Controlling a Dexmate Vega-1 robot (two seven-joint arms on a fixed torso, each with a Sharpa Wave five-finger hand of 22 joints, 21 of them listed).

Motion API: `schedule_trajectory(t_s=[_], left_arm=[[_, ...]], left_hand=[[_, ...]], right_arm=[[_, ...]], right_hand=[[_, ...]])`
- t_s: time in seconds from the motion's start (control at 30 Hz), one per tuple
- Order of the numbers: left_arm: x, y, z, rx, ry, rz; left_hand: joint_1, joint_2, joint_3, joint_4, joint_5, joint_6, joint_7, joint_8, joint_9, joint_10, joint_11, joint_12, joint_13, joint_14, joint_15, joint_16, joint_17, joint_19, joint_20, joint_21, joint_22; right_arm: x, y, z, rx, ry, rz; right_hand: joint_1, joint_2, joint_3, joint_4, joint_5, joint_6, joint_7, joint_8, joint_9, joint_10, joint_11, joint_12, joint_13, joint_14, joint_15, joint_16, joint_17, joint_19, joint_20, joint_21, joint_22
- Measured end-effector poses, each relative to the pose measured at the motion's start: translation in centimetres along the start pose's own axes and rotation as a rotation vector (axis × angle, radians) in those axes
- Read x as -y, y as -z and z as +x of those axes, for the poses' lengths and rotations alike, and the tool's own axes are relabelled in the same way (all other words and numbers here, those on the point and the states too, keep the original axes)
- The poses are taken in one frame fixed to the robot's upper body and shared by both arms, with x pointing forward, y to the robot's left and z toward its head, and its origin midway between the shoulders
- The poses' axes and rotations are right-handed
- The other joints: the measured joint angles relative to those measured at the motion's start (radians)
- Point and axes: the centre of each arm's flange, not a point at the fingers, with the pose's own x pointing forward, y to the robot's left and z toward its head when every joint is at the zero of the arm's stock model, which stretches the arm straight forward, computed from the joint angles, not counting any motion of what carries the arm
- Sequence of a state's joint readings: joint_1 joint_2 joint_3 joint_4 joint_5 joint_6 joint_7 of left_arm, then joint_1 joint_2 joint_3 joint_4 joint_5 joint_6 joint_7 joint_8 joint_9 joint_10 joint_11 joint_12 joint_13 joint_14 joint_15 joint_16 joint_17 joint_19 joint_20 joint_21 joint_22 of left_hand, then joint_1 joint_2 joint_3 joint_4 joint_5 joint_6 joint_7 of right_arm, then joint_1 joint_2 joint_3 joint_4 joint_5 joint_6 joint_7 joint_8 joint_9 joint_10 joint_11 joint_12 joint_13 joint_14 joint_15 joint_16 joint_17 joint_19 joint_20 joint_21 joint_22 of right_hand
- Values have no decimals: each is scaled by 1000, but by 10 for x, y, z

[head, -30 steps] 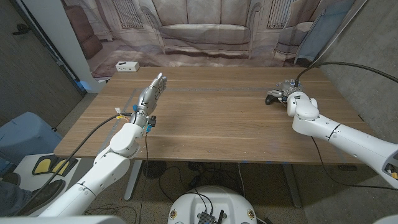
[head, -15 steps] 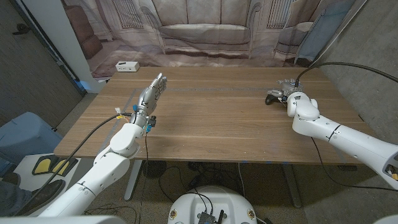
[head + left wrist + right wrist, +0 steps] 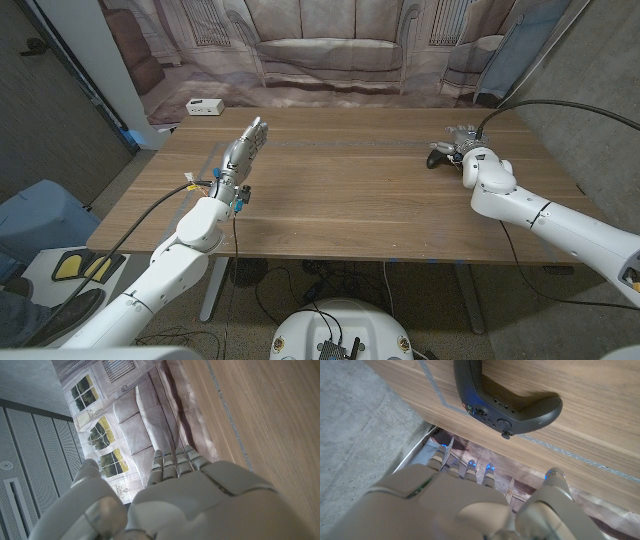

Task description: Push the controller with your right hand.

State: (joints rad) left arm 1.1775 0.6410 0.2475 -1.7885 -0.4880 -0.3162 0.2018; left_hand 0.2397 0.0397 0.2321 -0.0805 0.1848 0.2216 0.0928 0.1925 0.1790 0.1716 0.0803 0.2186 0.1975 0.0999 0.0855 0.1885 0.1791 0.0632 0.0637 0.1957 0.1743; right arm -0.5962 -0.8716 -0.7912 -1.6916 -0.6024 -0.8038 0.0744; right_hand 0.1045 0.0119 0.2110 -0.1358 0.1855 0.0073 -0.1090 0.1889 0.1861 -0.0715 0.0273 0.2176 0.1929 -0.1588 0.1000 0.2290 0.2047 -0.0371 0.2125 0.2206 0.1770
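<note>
- Toward the far right of the wooden table (image 3: pixel 340 190), in the head view, a black controller (image 3: pixel 441 156) lies flat on the wood, close to the table's right edge.
- Just beside the controller, on its right, is the robot's right hand (image 3: pixel 472 155). Its fingers are spread and reach over the controller's far side. From this angle one cannot tell whether the hand touches the controller.
- The right wrist view gives more detail. The controller (image 3: pixel 507 397) shows small buttons and a thumbstick on its dark body. The right hand (image 3: pixel 465 502) appears from behind, fingers extended and apart with nothing between them, and a gap of bare wood separates it from the controller.
- On the left side of the table, in the head view, the robot's left hand (image 3: pixel 245 148) is held over the wood with its fingers straight and close together, pointing at the far edge. It holds nothing and is well apart from the controller.
- The left wrist view shows the left hand (image 3: pixel 175 490) from behind, fingers straight and side by side, with wood grain beside it. Beyond it is a printed backdrop (image 3: pixel 130 420) of a sofa and windows.
- The head view shows the same backdrop (image 3: pixel 330 50) behind the table, and a small white box (image 3: pixel 204 106) near the far left corner.
</note>
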Motion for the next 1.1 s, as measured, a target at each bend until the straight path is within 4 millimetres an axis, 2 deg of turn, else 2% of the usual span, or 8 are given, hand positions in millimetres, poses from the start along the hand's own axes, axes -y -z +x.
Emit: schedule_trajectory(t_s=[0.57, 0.63, 0.8, 1.1], left_arm=[[-1, -3, 3, 8, 4, 6], [-1, -3, 3, 8, 4, 6], [0, -4, 5, 7, 6, 8], [1, -5, 7, 7, 12, 10]], left_hand=[[0, 0, -1, -1, 0, 0, 0, 0, 0, 0, 0, 0, 0, 0, 0, 0, 0, 0, 0, 0, 0], [0, 0, -1, -1, 0, 0, 0, 0, 0, 0, 0, 0, 0, 0, 0, 0, 0, 0, 0, 0, 0], [0, 0, -1, -1, 0, 0, 0, 0, 0, 0, 0, 0, 0, 0, 0, 0, 0, 0, 0, 0, 0], [0, 0, -1, -1, 0, 0, 0, 0, 0, 0, 0, 0, 0, 0, 0, 0, 0, 0, 0, 0, 0]], right_arm=[[7, -1, -13, 50, 79, 104], [8, 0, -16, 57, 90, 118], [10, 0, -19, 80, 116, 154], [11, 0, -27, 123, 157, 240]], right_hand=[[0, 0, 0, 0, 0, 55, 2, 15, 3, 0, 0, -9, 0, 21, -7, 0, 0, 42, -4, 0, 2], [0, 0, 0, 0, 0, 55, 2, 15, 3, 0, 0, -9, 0, 31, -8, 0, 0, 57, -7, 0, 1], [5, -5, 7, -7, 0, 66, 13, 15, 3, 22, 33, -2, 0, 59, -5, 4, -5, 117, -20, 15, 0], [19, 0, 11, -11, 0, 71, 22, 15, 0, 38, 48, -2, 0, 70, -16, 4, -9, 179, -39, 24, -5]])
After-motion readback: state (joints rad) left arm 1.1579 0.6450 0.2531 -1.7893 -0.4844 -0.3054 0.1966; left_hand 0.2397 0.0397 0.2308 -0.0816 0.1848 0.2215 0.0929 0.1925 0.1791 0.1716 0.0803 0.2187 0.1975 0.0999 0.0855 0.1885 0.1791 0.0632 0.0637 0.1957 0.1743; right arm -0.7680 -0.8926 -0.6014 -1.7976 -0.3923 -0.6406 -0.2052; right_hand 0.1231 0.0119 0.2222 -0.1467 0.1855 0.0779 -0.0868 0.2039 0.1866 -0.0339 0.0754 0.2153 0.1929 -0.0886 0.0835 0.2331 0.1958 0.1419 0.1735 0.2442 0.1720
